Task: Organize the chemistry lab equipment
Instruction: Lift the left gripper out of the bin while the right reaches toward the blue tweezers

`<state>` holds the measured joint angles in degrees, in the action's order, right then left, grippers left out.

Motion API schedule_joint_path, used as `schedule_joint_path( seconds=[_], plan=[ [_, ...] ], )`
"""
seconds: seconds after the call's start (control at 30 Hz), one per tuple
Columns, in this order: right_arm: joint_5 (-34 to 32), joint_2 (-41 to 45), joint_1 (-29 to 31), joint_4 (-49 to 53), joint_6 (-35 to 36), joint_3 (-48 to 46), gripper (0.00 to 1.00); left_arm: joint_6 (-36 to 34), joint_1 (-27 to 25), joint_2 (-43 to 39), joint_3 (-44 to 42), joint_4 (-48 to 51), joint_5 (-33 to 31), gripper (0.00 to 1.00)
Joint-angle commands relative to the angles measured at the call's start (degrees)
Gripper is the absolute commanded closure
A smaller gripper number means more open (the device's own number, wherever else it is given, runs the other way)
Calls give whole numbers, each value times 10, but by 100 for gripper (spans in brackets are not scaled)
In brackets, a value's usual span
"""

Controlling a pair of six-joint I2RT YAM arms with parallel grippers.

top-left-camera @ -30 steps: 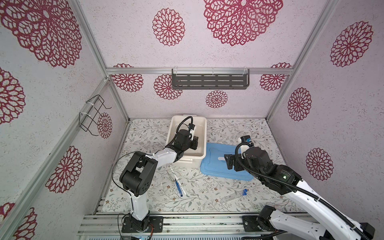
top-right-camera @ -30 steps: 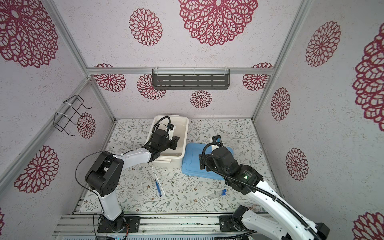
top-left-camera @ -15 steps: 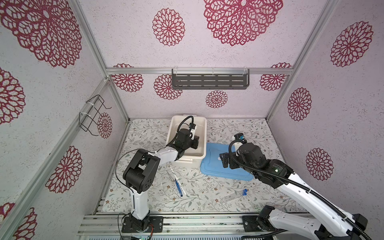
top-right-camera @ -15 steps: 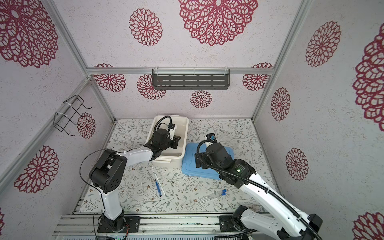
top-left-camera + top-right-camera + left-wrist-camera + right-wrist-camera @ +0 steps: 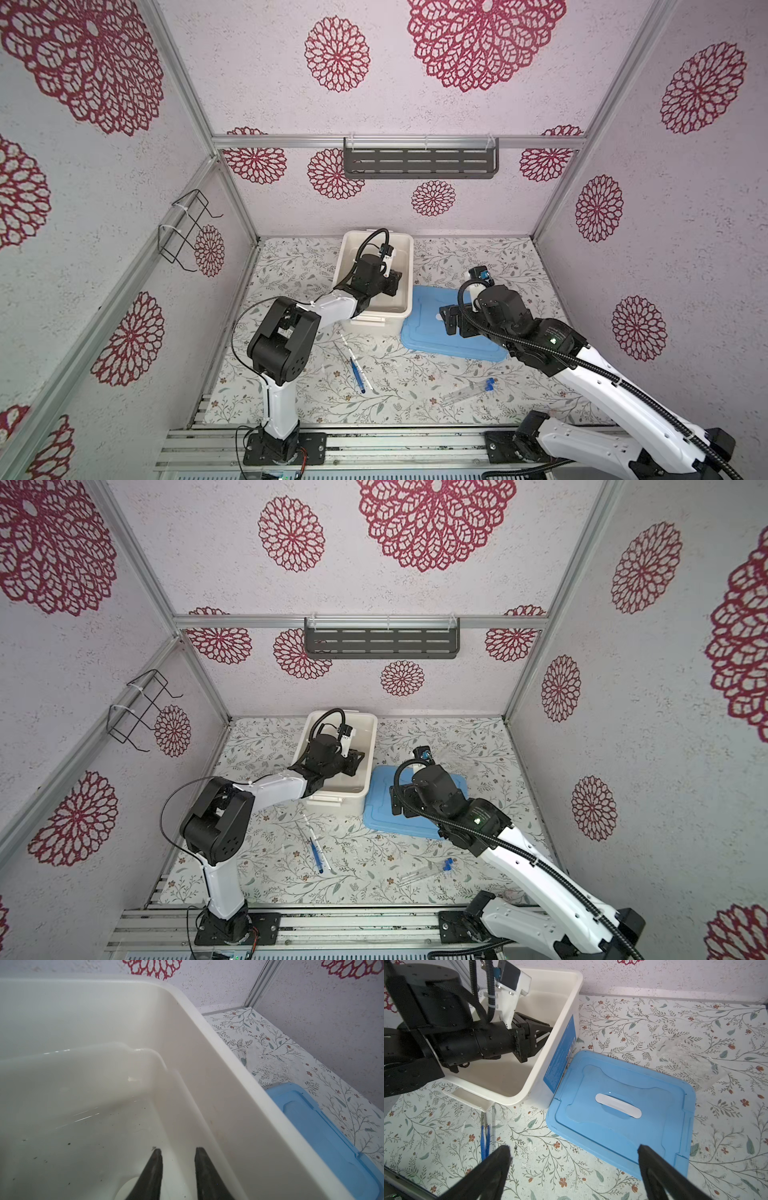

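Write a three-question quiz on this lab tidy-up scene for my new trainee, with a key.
1. True or false: the blue lid is closed on the white bin.
2. Which gripper reaches inside the bin? A. left B. right C. neither
3. Where does the slim dark-blue tool lie?

Key
1. False: the lid lies flat on the table, beside the bin.
2. A: the left gripper is inside the bin, jaws slightly apart. The right gripper hangs wide open over the lid's edge.
3. On the table in front of the bin, beside the thin white stick.
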<state>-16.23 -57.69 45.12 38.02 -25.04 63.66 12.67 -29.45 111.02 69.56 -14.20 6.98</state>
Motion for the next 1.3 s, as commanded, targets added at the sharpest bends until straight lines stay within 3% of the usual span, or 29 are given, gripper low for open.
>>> schedule_joint_path(
  seconds=[0.0,0.23,0.43,0.6,0.73,0.93,1.03,1.17,1.27],
  plan=[
    [-2,4,-4,-4,23,23,1,-8,4,-38,18,24,5,69],
    [41,-57,-4,38,116,79,1,-6,7,-128,47,108,6,67],
    [121,-118,3,56,187,107,1,77,37,-184,81,190,63,66],
    [114,-173,43,89,226,148,1,162,92,-248,38,198,113,65],
    [107,-251,115,131,254,209,1,190,135,-321,-1,241,115,64],
    [149,-348,203,99,239,269,14,210,218,-431,-50,354,94,63],
    [132,-383,230,59,213,278,21,233,272,-480,-85,391,92,61],
    [95,-433,235,34,170,293,28,264,337,-533,-142,410,99,54],
    [109,-477,235,37,162,314,31,281,375,-554,-171,446,83,50]
  ],
)
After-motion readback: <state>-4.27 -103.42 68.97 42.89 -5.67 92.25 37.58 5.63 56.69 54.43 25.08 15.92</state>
